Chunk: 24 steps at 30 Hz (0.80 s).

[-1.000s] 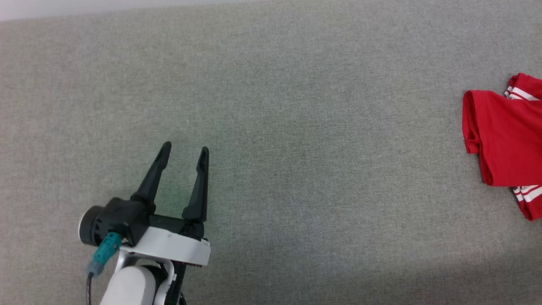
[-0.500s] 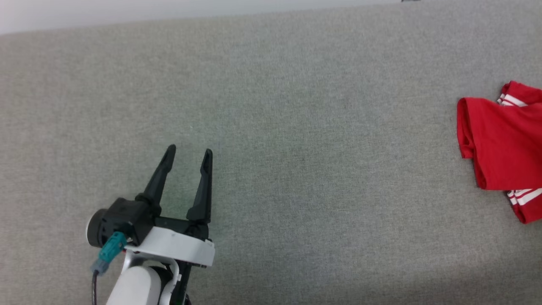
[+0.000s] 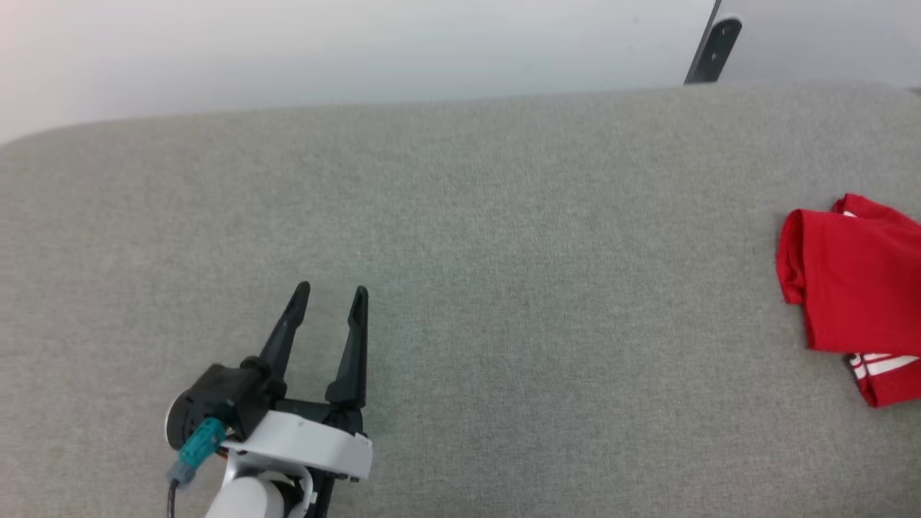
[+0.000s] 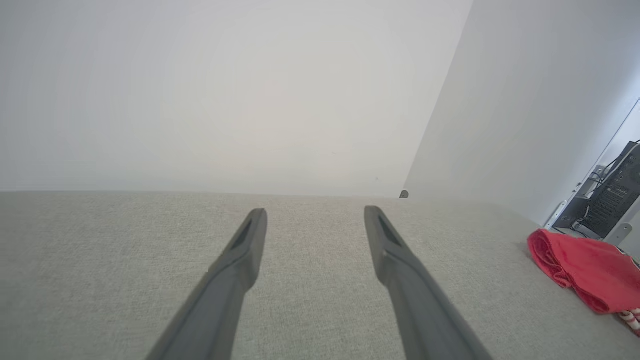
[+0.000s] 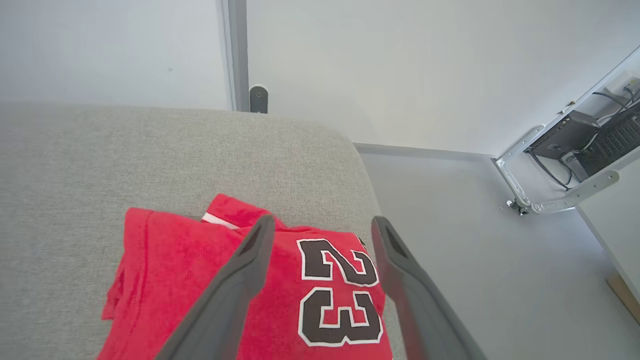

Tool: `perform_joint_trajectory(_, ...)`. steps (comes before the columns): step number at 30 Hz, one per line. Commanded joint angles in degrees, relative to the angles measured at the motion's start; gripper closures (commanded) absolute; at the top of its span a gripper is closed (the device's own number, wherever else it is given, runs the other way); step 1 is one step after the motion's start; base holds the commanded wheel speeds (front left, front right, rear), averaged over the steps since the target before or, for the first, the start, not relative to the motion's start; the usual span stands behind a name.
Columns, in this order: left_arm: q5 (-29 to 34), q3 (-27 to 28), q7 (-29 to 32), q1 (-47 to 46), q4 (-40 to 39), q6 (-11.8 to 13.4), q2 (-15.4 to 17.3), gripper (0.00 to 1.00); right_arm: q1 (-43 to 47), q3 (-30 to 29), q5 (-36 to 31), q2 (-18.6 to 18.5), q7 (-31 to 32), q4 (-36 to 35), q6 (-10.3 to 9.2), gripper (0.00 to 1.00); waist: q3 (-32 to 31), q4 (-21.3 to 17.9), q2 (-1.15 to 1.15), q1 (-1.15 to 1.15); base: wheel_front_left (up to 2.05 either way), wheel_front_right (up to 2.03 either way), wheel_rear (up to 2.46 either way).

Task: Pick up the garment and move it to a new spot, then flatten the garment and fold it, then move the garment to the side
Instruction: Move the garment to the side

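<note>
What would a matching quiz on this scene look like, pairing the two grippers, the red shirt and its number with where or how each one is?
Things:
1. left gripper
2. right gripper
3. garment
4. number 23

Descriptions:
A. black with a white outline
B. open, over bare grey surface
C. red, lying folded near the surface's right end
D. open, fingers reaching over the red cloth

Pairs: 1-B, 2-D, 3-C, 4-A.
</note>
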Motion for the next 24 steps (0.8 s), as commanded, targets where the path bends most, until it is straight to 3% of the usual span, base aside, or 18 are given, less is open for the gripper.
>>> perform_joint_trajectory(1, -0.4, 0.2, -0.3, 1.0, 0.3, -0.3, -0.1, 0.0, 0.1, 0.5, 0.1, 0.2, 0.2, -0.5, -0.07, 0.0, -2.5, 0.7, 0.0, 0.0, 0.0, 0.0, 0.0)
perform_joint_trajectory(5, -0.7, 0.1, -0.5, 2.1, 1.2, -0.4, -0.4, 0.0, 1.6, 0.9, 1.0, 1.2, 0.7, -2.4, -0.07, 0.0, -4.7, 0.8, 0.0, 0.0, 0.0, 0.0, 0.0)
perform_joint_trajectory(15, -2.3, 1.6, -0.3, 3.8, 5.8, -0.4, 1.3, 0.0, 9.5, 1.3, 4.2, 8.4, -3.4, -9.8, -0.07, 0.0, -9.2, 0.3, 0.0, 0.0, 0.0, 0.0, 0.0)
perform_joint_trajectory(24, -3.6, 3.2, 0.3, 4.6, 10.2, 0.1, 2.9, 0.0, 17.7, 0.6, 0.0, 14.9, -8.7, -15.2, -0.07, 0.0, -10.8, -0.2, 0.0, 0.0, 0.0, 0.0, 0.0)
